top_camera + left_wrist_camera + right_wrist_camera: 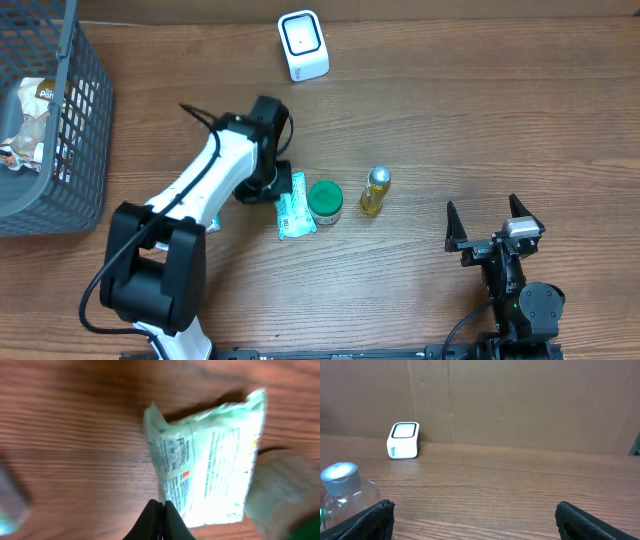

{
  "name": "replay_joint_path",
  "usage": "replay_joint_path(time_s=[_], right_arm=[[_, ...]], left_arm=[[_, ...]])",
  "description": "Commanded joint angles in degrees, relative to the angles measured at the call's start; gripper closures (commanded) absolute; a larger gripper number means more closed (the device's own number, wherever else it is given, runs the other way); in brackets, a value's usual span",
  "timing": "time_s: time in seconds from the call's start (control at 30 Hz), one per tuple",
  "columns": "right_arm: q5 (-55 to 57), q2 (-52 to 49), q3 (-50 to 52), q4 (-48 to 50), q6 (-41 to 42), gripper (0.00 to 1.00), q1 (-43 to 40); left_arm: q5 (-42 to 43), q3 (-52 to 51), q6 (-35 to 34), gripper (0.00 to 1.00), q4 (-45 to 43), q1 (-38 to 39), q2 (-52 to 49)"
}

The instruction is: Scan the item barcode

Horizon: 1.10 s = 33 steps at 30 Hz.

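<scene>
- Packet (296, 206) sits just beside a green-lidded jar (325, 201), with the bottle (374, 190) beyond.
- Left gripper (161, 506) is pinched shut above the packet, empty; right gripper (484, 216) gapes wide, empty.
- I can't read the blurred print.

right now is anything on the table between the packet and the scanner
Nothing visible does. The packet, lying loose on the table, has only bare wood between it and the scanner. The green-lidded jar and the bottle lie to its right, off that line.

1 scanner (303, 45), 1 pkt (295, 205), 1 green tub (325, 201), 1 bottle (375, 191), 1 basket (85, 150).
</scene>
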<state>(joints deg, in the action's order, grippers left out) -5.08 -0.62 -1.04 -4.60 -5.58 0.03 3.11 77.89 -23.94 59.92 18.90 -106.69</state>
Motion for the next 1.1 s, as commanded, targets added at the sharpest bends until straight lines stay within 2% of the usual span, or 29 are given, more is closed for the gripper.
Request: replay_joint_path(time_s=[0.0, 0.07, 0.13, 0.17, 0.3, 0.4, 0.67, 1.07], right_arm=[[0.46, 0.46, 0.59, 0.17, -0.07, 0.00, -0.11], [0.46, 0.46, 0.59, 0.17, -0.07, 0.00, -0.11], [0.46, 0.46, 0.59, 0.17, -0.07, 0.00, -0.11], [0.46, 0.46, 0.59, 0.17, -0.07, 0.00, -0.11], [0.46, 0.46, 0.59, 0.17, -0.07, 0.00, -0.11], [0.46, 0.46, 0.59, 0.17, -0.07, 0.00, -0.11], [0.46, 0.46, 0.59, 0.17, -0.07, 0.00, -0.11], [0.46, 0.46, 0.59, 0.17, -0.07, 0.00, -0.11]], left_arm=[[-6.88, 5.03, 1.86, 0.92, 3.23, -2.40, 2.84], [-9.94, 6.12, 1.95, 0.87, 5.46, -4.31, 2.84], [-11.74, 6.12, 1.92, 0.71, 7.04, -6.67, 2.84], [-11.78, 5.99, 1.92, 0.68, 7.63, -7.85, 2.84], [-11.17, 4.33, 1.66, 0.72, 8.66, -13.05, 2.84], [-11.17, 2.27, 1.57, 0.82, 8.33, -15.87, 2.84], [-11.19, -6.58, 1.16, 0.82, 3.19, -19.85, 2.84], [-5.57, -12.61, 1.05, 0.83, -4.96, -17.75, 2.84]])
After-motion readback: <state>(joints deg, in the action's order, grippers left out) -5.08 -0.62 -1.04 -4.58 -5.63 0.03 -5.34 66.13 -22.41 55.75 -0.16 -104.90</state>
